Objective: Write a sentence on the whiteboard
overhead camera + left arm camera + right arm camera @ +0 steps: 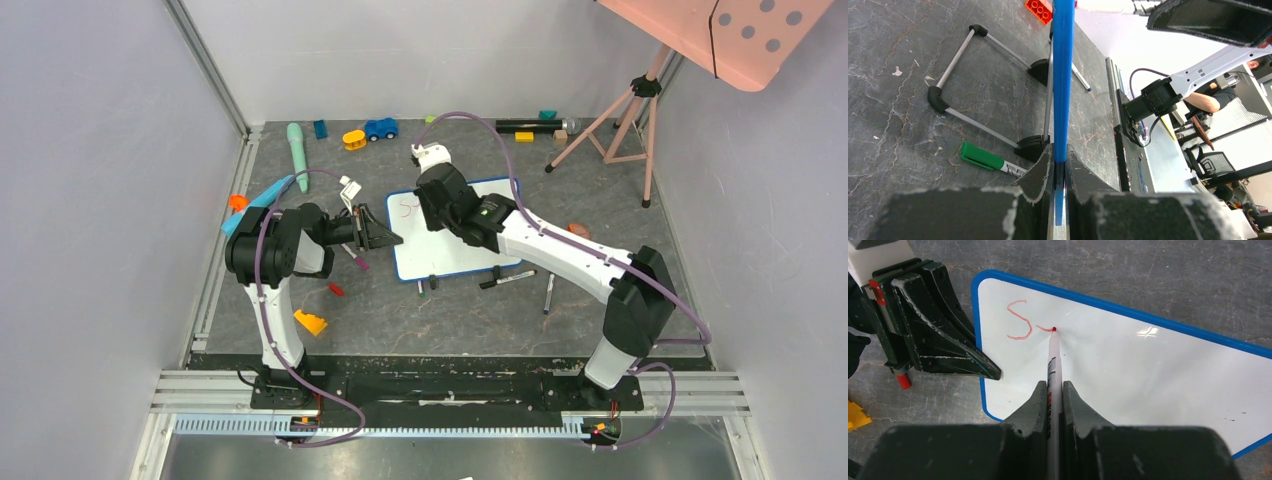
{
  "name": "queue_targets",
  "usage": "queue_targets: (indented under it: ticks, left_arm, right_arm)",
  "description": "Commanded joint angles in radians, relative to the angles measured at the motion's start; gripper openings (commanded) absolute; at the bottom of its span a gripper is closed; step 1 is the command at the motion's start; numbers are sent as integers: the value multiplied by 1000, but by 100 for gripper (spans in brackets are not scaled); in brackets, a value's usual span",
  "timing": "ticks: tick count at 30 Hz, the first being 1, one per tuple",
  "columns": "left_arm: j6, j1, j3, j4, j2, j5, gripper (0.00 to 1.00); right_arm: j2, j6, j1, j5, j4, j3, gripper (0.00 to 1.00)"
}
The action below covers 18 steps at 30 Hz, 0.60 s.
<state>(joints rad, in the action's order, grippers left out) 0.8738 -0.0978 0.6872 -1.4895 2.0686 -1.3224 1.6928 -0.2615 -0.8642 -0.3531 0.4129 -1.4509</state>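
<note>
The whiteboard (452, 252), white with a blue frame, lies mid-table. My left gripper (388, 238) is shut on its left edge; in the left wrist view its jaws (1060, 155) pinch the blue frame (1063, 75). My right gripper (1052, 390) is shut on a red marker (1053, 360) whose tip touches the board (1148, 370). The sentence (1019, 322) is a red "S" and a short stroke beside it, near the top left corner. In the top view my right gripper (428, 203) hovers over that corner. My left gripper's fingers (948, 345) show at the board's left edge.
A green marker (983, 157) and the board's metal legs (988, 85) lie on the mat. Two dark markers (508, 279) lie before the board. An orange wedge (310, 322) is front left. Toys (380, 128) line the back, and a pink tripod (625, 115) stands back right.
</note>
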Motion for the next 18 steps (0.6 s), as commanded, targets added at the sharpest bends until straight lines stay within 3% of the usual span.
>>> queue_targets:
  ticks: [1, 18]
  left_arm:
    - [-18, 0, 7, -68, 3, -46, 2]
    - [-19, 0, 6, -68, 2, -48, 2]
  right_arm:
    - [-79, 9, 20, -8, -61, 24, 0]
    - [-58, 26, 20, 32, -122, 18, 0]
